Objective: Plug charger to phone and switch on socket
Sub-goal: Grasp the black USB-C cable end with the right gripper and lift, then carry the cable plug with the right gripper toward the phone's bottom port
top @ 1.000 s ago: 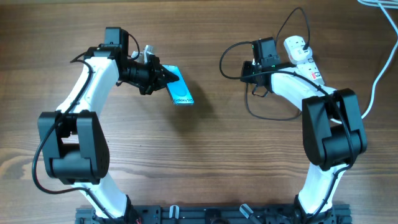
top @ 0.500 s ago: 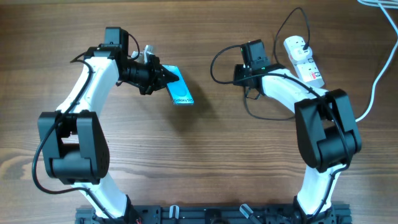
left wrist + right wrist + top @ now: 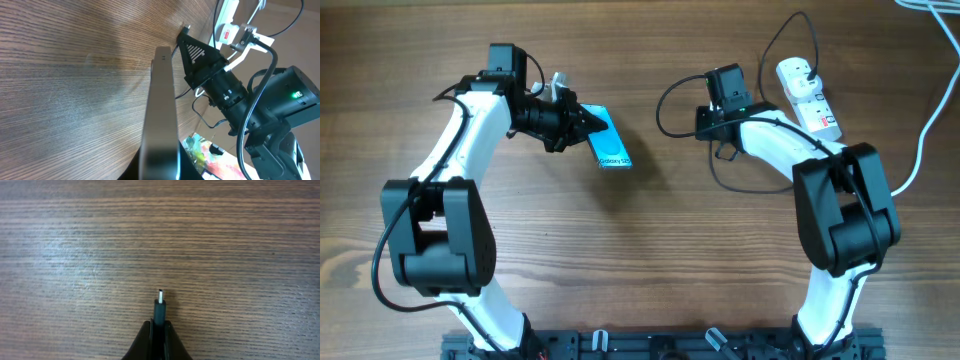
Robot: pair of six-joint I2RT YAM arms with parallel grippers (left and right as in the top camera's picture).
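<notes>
The phone (image 3: pixel 608 140), teal-blue screen with a white text strip, is held tilted above the table by my left gripper (image 3: pixel 582 122), which is shut on its upper end. In the left wrist view the phone (image 3: pixel 161 115) shows edge-on. My right gripper (image 3: pixel 701 122) is shut on the charger's black connector tip (image 3: pixel 159 311), whose metal end points out over bare wood. The black cable (image 3: pixel 665 100) loops back to the white plug adapter (image 3: pixel 798 76) in the socket, a white power strip (image 3: pixel 812 100) with red marks at the back right.
The strip's thick white cord (image 3: pixel 932 110) runs off the right edge. Cable slack loops on the table under the right arm (image 3: pixel 740 180). In the left wrist view the right arm (image 3: pixel 235 95) faces the phone.
My right gripper moved left, toward the phone, mostly in the first half second, then shut on the connector tip. The cable loop shifted left with it. The left arm and phone have not moved.
</notes>
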